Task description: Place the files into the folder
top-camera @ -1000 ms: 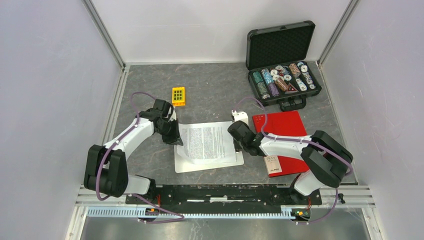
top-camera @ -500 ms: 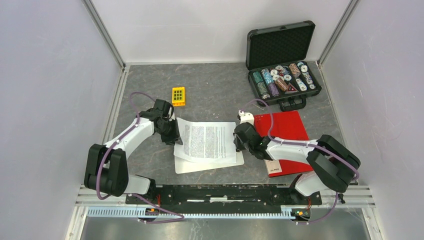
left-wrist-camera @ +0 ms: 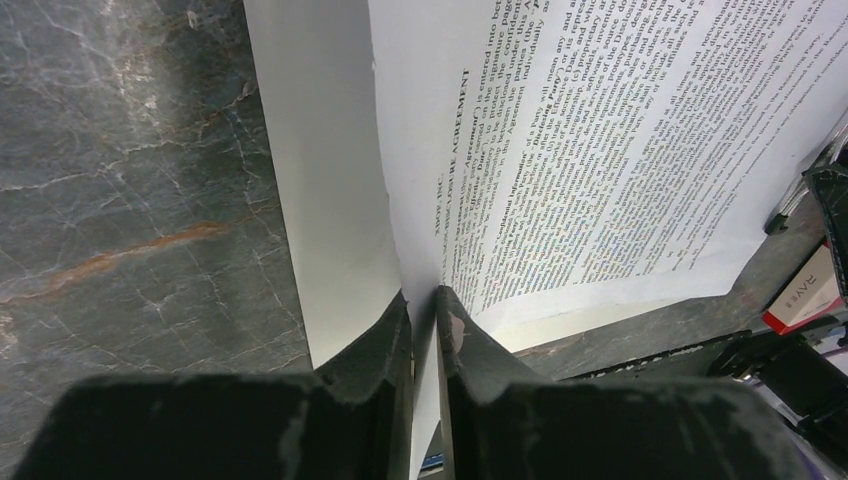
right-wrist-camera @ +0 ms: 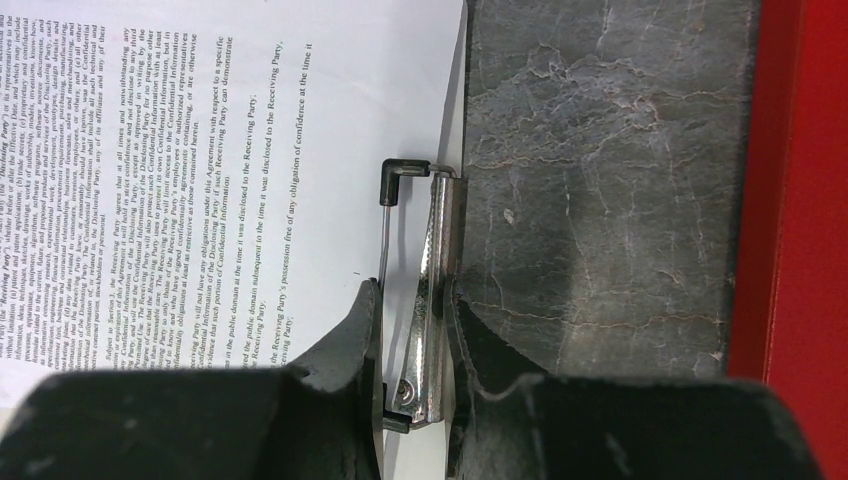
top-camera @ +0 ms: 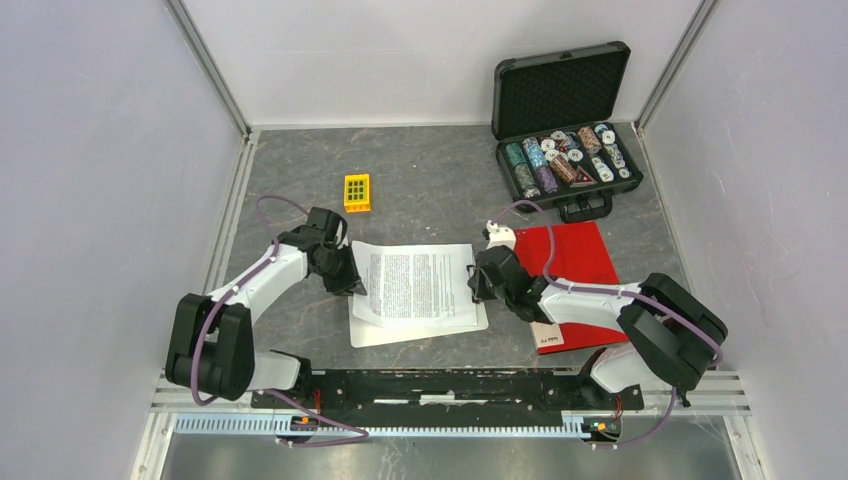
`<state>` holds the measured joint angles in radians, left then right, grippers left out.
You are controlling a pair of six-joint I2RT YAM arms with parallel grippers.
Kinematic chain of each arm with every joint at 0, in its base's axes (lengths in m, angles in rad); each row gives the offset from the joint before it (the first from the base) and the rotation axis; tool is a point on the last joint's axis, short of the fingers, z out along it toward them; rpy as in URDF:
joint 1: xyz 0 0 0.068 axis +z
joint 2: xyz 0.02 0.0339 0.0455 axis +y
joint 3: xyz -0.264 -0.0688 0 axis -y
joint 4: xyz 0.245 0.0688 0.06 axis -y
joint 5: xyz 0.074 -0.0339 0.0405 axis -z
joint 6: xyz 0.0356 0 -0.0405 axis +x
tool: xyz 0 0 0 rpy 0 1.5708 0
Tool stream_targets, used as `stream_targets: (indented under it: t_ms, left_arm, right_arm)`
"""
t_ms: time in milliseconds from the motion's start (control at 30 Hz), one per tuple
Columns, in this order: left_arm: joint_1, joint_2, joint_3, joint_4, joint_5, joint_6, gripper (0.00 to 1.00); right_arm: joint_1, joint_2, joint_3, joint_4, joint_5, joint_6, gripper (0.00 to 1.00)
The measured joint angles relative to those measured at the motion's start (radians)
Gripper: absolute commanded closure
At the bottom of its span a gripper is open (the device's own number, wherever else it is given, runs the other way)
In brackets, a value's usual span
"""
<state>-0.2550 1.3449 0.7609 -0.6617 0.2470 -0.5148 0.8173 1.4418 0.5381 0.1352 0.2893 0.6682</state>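
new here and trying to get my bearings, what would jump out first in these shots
The printed files lie in the middle on a white clipboard, with both grippers on them: the left gripper pinches a sheet's left edge and the right gripper is closed on the clipboard's metal clip. The red folder lies shut just right of them, and an open black case of poker chips stands at the far right.

The files (top-camera: 415, 285), white sheets dense with black print, lie mid-way across the tabletop (top-camera: 420, 190), their 9 o'clock edge bowed upward. The folder (top-camera: 585, 255), red and closed flat, lies at their 3 o'clock, a white label (top-camera: 546, 335) at its 7 o'clock corner.
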Motion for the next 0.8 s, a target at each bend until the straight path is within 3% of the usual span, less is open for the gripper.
stream_targets:
  t_ms: [800]
  left_arm:
    - [-0.011, -0.049, -0.098, 0.068, 0.043, -0.101, 0.78]
  right_arm:
    - [-0.017, -0.005, -0.030, 0.059, -0.022, 0.028, 1.00]
